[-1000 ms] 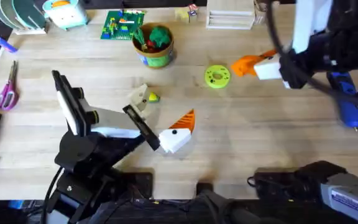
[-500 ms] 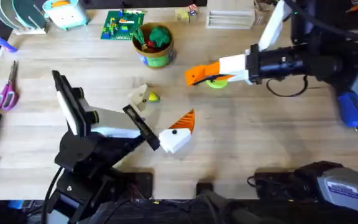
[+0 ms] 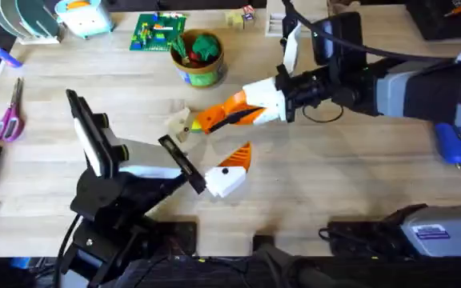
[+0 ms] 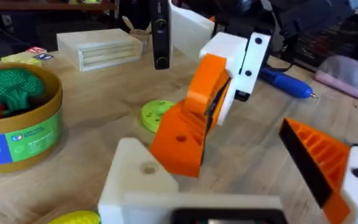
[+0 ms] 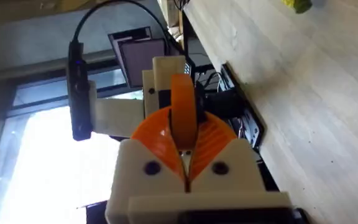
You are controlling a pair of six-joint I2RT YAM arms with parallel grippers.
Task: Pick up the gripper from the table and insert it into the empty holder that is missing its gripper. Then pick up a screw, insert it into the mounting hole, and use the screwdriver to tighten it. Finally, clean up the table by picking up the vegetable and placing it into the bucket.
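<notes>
While the right pincer stretched across the tabletop in the overhead, it was clamped on the loose orange gripper pad, just beside the yellow vegetable and near the left pincer.

Left wrist: the left pincer's fingers stood apart with nothing in them, and the bare white holder sat close under the pad. The bucket had a blue label, but the print was too small to read.

Right wrist: the orange fingers squeezed one end of the pad. It looked like light, stiff, slick plastic to me, so I'd grip it across the flat sides and leave the ribs clear.
</notes>
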